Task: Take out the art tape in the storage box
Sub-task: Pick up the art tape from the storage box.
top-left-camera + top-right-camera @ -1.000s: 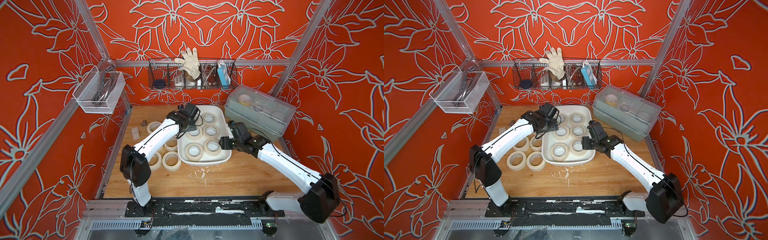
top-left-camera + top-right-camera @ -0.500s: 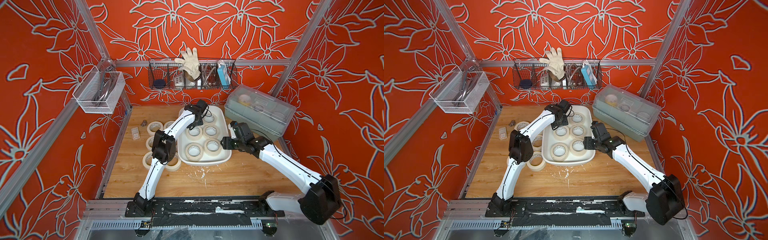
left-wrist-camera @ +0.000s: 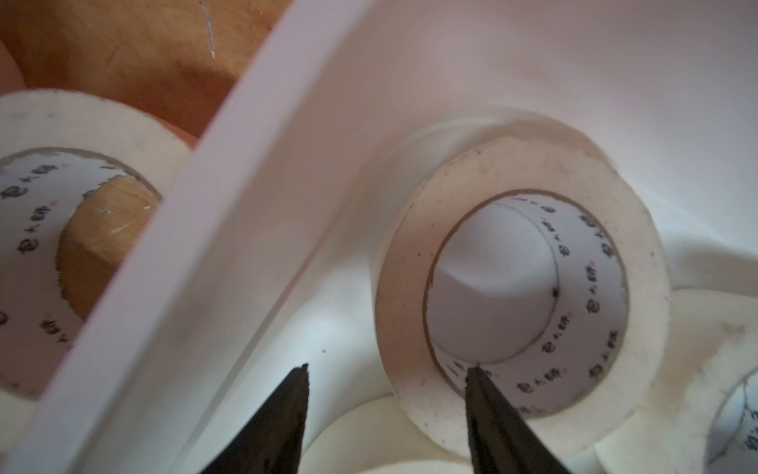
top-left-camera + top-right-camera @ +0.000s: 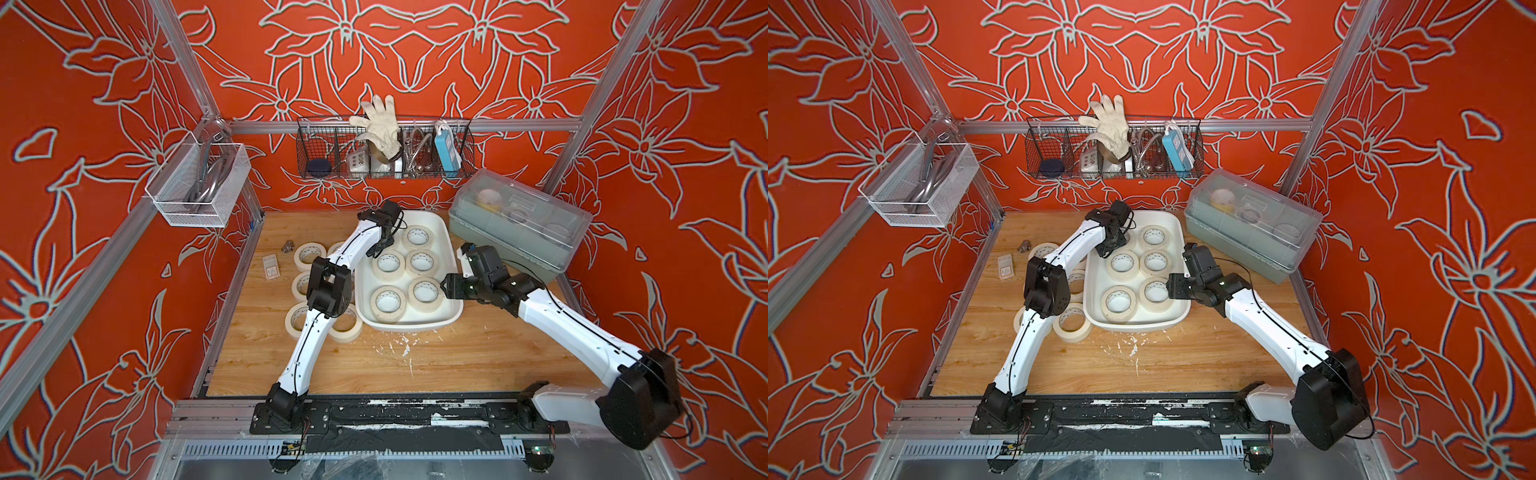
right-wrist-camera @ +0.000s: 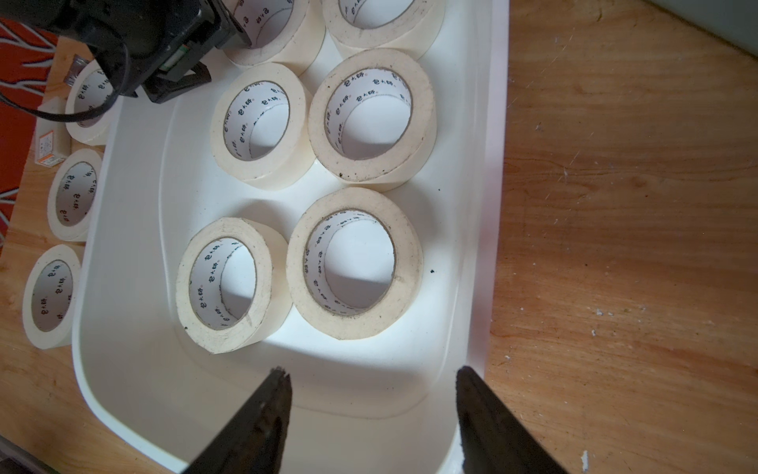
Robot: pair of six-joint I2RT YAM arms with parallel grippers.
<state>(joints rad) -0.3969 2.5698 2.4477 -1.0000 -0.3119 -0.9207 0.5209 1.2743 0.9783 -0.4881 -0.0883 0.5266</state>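
I've got left jaws open, straddling the wall of one art tape (image 3: 404, 287) in the far-left corner of the storage box (image 5: 494, 164). Right jaws hang open, empty, over its right rim.

I see my left arm (image 4: 305, 345) and right arm (image 4: 569, 328) as slim white shells with bulky black joint housings, thin black cables along the links, and the left gripper (image 3: 387, 367) and right gripper (image 5: 371, 371) ending in matte black tapered fingers (image 5: 254, 422).

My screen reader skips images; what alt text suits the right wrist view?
The open right gripper hovers over one end of the white storage box, where six cream tape rolls lie flat; other rolls sit outside it on the wooden table.
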